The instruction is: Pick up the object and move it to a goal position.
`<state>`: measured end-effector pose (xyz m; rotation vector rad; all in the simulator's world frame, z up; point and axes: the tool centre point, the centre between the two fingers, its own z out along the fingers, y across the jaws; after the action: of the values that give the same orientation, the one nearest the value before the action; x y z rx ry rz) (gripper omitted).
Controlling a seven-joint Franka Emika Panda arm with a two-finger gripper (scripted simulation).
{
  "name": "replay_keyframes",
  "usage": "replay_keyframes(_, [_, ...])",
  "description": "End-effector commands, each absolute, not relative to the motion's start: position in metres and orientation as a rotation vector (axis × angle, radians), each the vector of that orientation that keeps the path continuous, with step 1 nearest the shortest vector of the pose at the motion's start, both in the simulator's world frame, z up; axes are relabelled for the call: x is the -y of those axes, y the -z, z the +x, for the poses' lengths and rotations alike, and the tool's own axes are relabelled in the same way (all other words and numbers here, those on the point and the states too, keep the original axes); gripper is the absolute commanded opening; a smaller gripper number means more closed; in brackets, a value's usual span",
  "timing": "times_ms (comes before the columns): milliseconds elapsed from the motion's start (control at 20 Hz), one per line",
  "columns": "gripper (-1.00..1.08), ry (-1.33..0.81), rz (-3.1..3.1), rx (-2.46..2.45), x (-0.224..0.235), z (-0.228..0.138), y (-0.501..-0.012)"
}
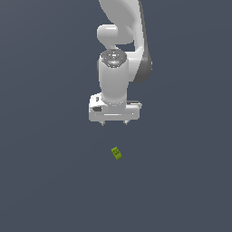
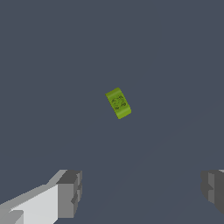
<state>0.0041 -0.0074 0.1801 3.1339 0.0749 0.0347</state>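
While the white gripper [image 1: 114, 122] hangs with its fingers [image 2: 69, 194] spread wide and holding nothing, only the flat dark gray floor [image 1: 45, 181] lies around. The small green block [image 1: 116, 153] sits on that floor, apart from the fingers. Its long side is tilted, slanting toward the exterior view's right and the near edge.

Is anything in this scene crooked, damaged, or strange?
Nothing looks damaged. The green block lies alone on the floor, turned at an angle to the open gripper, which hangs apart from it; its fingers do not line up with the block's sides.
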Motion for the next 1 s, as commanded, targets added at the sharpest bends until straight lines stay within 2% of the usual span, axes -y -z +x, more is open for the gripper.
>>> replay_keyframes(0, [1.00,-0.035,3.134,-0.075,0.007,0.004,-0.180])
replay_keyframes(500, [1.00,-0.003,3.114,-0.118,-0.010,-0.002,-0.179])
replay_keyframes(950, [1.00,-0.002,3.111,-0.194,-0.008,0.008,-0.168])
